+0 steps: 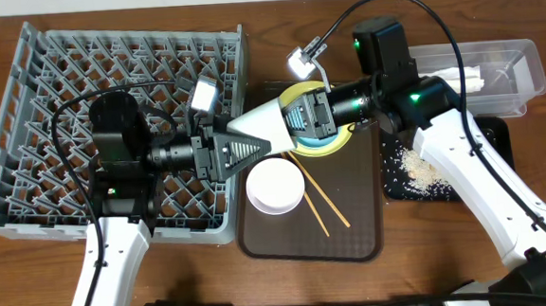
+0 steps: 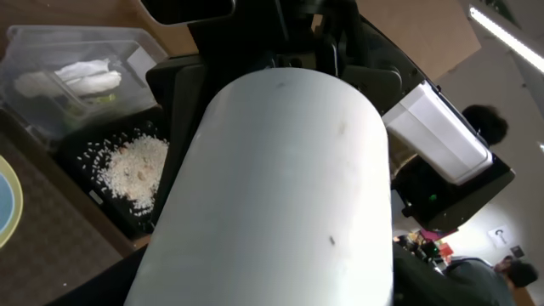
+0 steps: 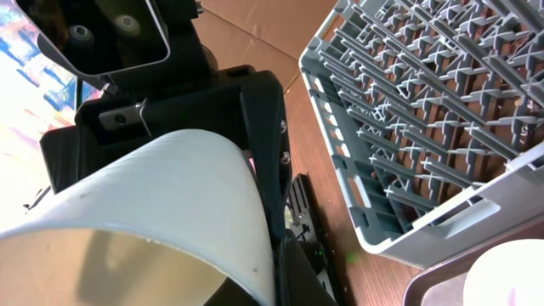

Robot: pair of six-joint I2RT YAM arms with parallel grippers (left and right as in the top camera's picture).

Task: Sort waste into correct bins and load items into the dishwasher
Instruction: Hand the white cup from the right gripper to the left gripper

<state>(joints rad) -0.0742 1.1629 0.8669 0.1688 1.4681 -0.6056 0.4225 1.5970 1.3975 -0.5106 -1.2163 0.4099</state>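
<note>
The white cup (image 1: 264, 125) hangs in the air over the middle of the counter, bridging the left gripper (image 1: 244, 147) and the right gripper (image 1: 299, 118). This looks like a hand-over, since the grey rack (image 1: 60, 81) fills the far left corner, on the left arm's side. Both sets of fingers are in view at the cup's two ends, but I cannot tell which pair pinches it.
</note>
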